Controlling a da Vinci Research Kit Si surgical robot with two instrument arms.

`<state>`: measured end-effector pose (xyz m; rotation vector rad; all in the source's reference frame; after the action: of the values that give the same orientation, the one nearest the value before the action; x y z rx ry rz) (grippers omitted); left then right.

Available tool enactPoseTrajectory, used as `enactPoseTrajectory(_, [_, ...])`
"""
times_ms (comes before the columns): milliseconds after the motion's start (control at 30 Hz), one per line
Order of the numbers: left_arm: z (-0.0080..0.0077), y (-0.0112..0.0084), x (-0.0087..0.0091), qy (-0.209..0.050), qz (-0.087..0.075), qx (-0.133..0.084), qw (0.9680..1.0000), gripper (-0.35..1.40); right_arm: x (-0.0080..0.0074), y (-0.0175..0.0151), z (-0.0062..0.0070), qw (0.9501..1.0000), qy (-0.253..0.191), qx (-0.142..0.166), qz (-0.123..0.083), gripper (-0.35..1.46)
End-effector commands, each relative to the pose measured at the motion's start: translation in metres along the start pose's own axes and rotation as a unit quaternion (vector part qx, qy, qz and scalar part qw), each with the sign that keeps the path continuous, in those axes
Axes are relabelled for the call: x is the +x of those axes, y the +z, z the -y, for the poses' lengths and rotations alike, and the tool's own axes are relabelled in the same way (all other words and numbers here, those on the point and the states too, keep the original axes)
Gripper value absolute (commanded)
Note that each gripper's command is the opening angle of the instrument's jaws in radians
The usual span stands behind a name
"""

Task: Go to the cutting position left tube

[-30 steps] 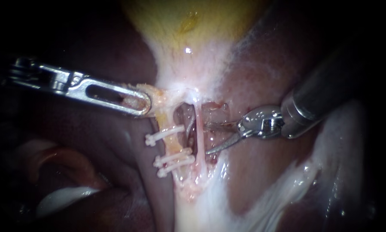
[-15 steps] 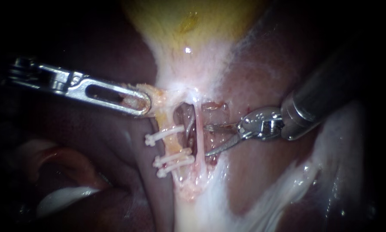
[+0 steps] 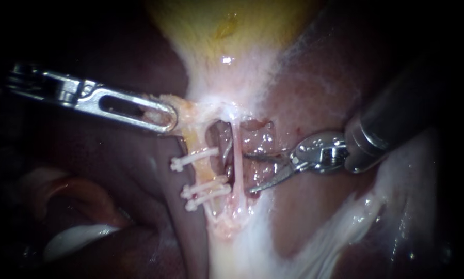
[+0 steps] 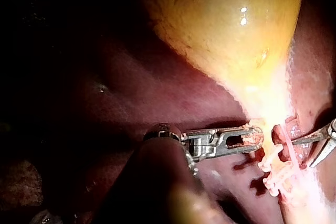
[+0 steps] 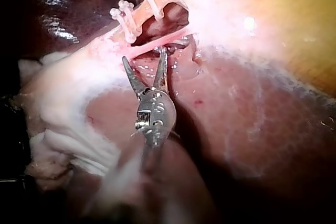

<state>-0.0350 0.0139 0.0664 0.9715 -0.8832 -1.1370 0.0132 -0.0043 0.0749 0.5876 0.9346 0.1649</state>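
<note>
Left instrument [image 3: 167, 118] clamped on the gallbladder neck [image 3: 216, 88], the blades of your right instrument [image 3: 248, 172] gape empty beside the right tube [image 3: 237, 150]; just beyond, take the soft, probably slippery left tube [image 3: 206, 171] between its clips [image 3: 193, 159].

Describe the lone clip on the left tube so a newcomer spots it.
Start at the yellow gallbladder and follow its neck down to the left tube, crossed by three white clips. The lone clip is the uppermost, set apart by a gap from the close lower pair.
</note>
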Motion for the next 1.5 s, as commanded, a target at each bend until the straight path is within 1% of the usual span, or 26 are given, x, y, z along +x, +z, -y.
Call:
enactPoseTrajectory(33, [0.0000,0.0001,0.0000,0.000,0.000,0.000,1.0000,-0.35,0.0001,-0.0001,0.0001,1.0000,0.000,0.000,0.000,1.30])
enactPoseTrajectory(267, [0.0000,0.0001,0.0000,0.000,0.000,0.000,1.0000,-0.35,0.0007,-0.0001,0.0006,1.0000,0.001,0.002,-0.006,1.30])
enactPoseTrajectory(367, [0.0000,0.0000,-0.0001,0.000,0.000,0.000,1.0000,-0.35,0.0012,-0.0001,0.0007,0.9999,0.002,0.003,-0.013,1.30])
enactPoseTrajectory(533, [0.0000,0.0000,-0.0001,0.000,0.001,0.001,1.0000,-0.35,0.0019,-0.0004,0.0010,0.9998,0.003,0.004,-0.018,1.30])
enactPoseTrajectory(667, [0.0000,0.0001,-0.0001,0.000,0.001,0.001,1.0000,-0.35,0.0023,-0.0005,0.0011,0.9997,0.004,0.006,-0.023,1.30])
enactPoseTrajectory(900, [0.0002,0.0002,0.0000,-0.001,0.002,0.000,1.0000,-0.35,0.0026,0.0001,0.0009,0.9997,0.005,0.007,-0.023,1.30])
enactPoseTrajectory(1033, [0.0005,0.0002,0.0001,-0.001,0.002,0.000,1.0000,-0.35,0.0027,0.0008,0.0007,0.9997,0.008,0.008,-0.023,1.30])
enactPoseTrajectory(1267, [0.0008,0.0004,0.0002,-0.001,0.003,-0.001,1.0000,-0.35,0.0023,0.0035,0.0005,0.9994,0.017,0.018,-0.022,1.30])
enactPoseTrajectory(1400, [0.0009,0.0005,0.0003,-0.001,0.003,-0.001,1.0000,-0.35,0.0026,0.0047,0.0004,0.9993,0.019,0.024,-0.022,1.30])
enactPoseTrajectory(1500, [0.0010,0.0005,0.0003,0.002,0.004,-0.001,1.0000,-0.35,0.0029,0.0050,0.0002,0.9990,0.022,0.026,-0.028,1.30])
